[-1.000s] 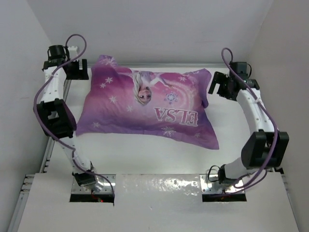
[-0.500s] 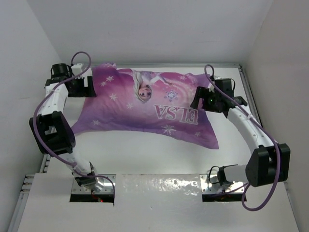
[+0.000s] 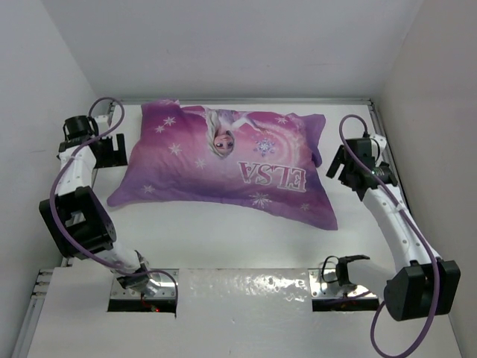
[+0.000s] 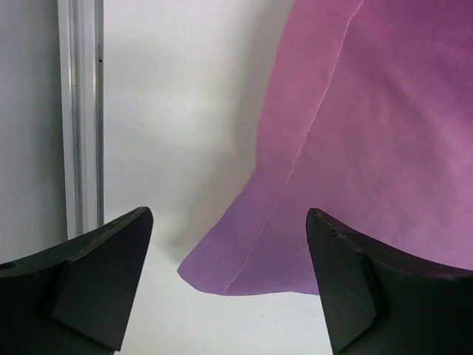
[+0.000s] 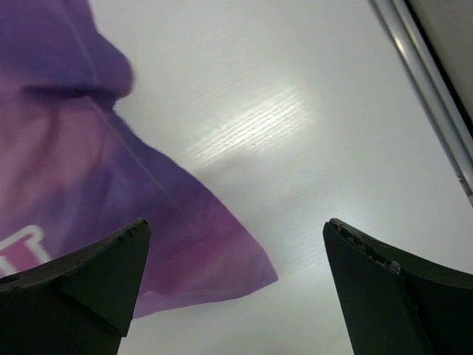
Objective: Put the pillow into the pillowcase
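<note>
White walls on three sides, closing in a white table point(image 3: 223, 246) seen from above. Finds the pillowcase point(image 3: 223, 171) lying across the middle from 9 to 3 o'clock, swollen and rounded, printed face up. Shows no white pillow anywhere in the open; judged to sit inside the case already and fill it, though hidden from direct view. Half a second ago had both grippers pushed in over the case's ends; now has the left gripper point(image 3: 118, 153) drawn back to 9 o'clock and the right gripper point(image 3: 334, 165) to 3 o'clock, each just clear of the fabric, jaws spread wide, gripping nothing. Leaves flat, unfilled corners of cloth at 8 and 4 o'clock, slack on the table. Reads as a release after a last tuck: stuffing likely finished, perhaps only straightening left.
</note>
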You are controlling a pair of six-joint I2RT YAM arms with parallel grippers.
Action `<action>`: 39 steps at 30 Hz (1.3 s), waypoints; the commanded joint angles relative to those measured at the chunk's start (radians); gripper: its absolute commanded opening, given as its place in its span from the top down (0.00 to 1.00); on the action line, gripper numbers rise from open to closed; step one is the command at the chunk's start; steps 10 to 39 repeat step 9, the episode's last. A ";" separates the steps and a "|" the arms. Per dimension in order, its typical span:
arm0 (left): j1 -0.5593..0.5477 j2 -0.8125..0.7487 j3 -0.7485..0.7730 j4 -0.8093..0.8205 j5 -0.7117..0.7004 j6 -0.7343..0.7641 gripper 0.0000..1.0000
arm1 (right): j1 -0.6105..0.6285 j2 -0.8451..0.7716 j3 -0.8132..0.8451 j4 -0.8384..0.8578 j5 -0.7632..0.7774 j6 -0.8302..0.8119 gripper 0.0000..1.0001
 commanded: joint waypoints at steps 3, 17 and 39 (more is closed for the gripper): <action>0.001 -0.050 0.009 0.036 0.001 0.002 0.17 | 0.000 -0.050 -0.029 -0.011 0.146 0.043 0.01; -0.001 -0.041 0.005 0.033 0.016 0.001 0.17 | 0.001 -0.142 -0.107 0.093 0.169 0.043 0.01; -0.001 -0.041 0.005 0.033 0.016 0.001 0.17 | 0.001 -0.142 -0.107 0.093 0.169 0.043 0.01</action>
